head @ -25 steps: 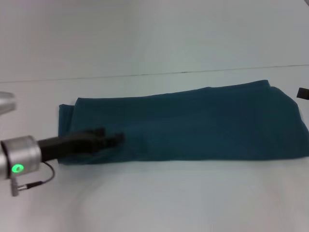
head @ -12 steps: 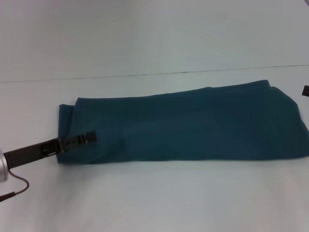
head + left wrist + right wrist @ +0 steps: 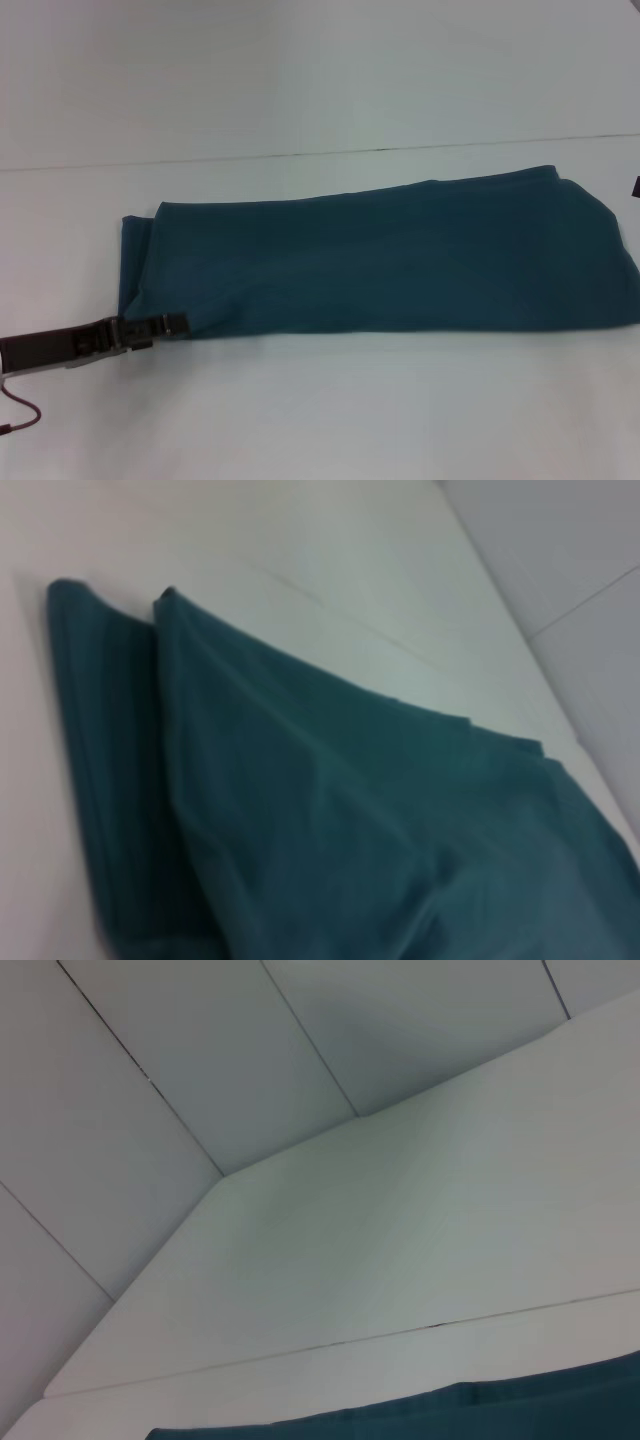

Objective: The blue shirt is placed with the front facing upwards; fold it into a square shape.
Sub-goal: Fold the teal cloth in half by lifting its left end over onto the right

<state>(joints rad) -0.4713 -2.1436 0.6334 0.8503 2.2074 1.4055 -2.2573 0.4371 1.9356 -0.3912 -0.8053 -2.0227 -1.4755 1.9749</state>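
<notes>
Presently on record: the blue shirt [image 3: 390, 255], dark teal, lying as a long band across the white surface [image 3: 320, 420], several layers deep, its left end showing two stacked folded edges in the left wrist view [image 3: 300, 810]; no lettering or collar is visible, so the front appears to be tucked inside. The left hand [image 3: 160, 326] sits low at the shirt's near left corner, its thin dark fingers touching or just over the cloth's lower edge; whether they are parted, closed, or pinching fabric cannot be told from these views. The right hand is mostly out of view, only a dark scrap at the far right edge of the head view; its wrist camera looks over bare surface and the shirt's far edge [image 3: 420, 1415]. Risks, as judged: the band is far longer than it is deep, so a further fold across its length is likely needed for a square; if the left hand catches only the top layer at the corner, the layers may separate and the fold come up skewed; a drag along the surface could bunch the left end or pull the stacked edges out of line; a lone lift from one corner may leave the far corner trailing. Changes against the earlier frames: the left hand lay further in over the cloth, then drew back and down toward the near left corner; the shirt's outline is unaltered.
</notes>
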